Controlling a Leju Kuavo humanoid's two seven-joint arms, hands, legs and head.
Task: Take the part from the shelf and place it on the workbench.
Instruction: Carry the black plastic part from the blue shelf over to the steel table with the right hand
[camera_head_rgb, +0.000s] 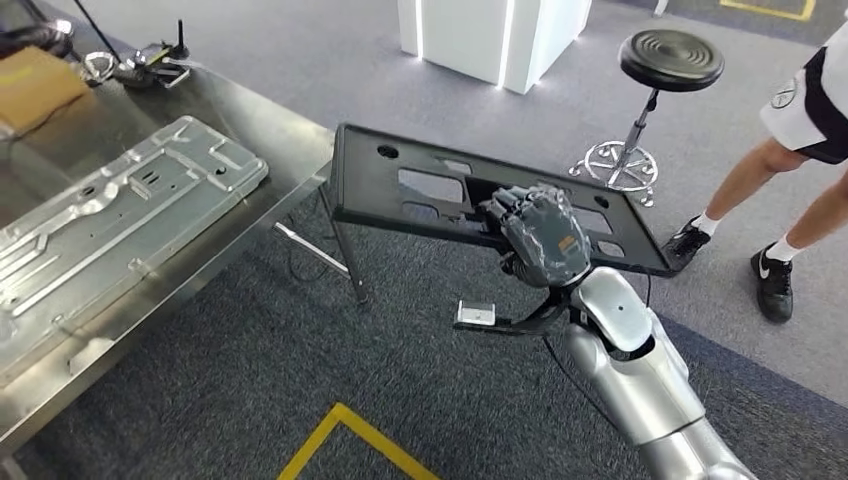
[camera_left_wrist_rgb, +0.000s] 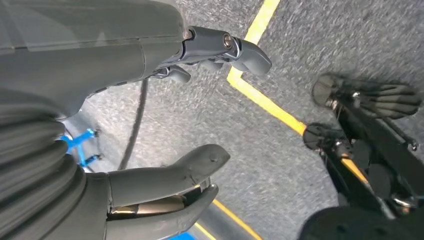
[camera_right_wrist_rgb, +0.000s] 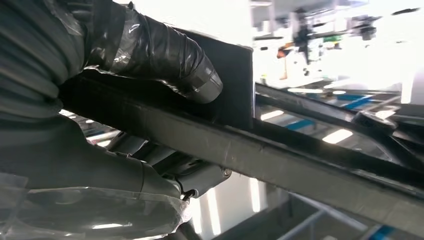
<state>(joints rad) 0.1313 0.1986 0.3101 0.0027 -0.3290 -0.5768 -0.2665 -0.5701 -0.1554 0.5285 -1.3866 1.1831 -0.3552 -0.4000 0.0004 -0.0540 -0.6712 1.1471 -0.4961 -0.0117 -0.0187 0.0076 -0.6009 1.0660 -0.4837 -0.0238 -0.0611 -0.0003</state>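
Note:
A flat black plastic part (camera_head_rgb: 420, 195) with several cut-outs hangs tilted in the air over the carpet, just right of the workbench corner. My right hand (camera_head_rgb: 540, 235) grips its near long edge. In the right wrist view the thumb (camera_right_wrist_rgb: 165, 55) lies across one face of the black part (camera_right_wrist_rgb: 280, 150) and the fingers (camera_right_wrist_rgb: 165, 177) wrap under its edge. The steel workbench (camera_head_rgb: 245, 235) runs along the left. My left hand (camera_left_wrist_rgb: 165, 120) hangs over the carpet with its fingers apart and nothing in it.
A large silver stamped metal panel (camera_head_rgb: 110, 210) lies on the workbench, with a cardboard box (camera_head_rgb: 35, 85) and cables at its far end. A black round stool (camera_head_rgb: 668, 62) and a person's legs (camera_head_rgb: 775, 200) stand to the right. Yellow floor tape (camera_head_rgb: 340, 425) crosses the carpet.

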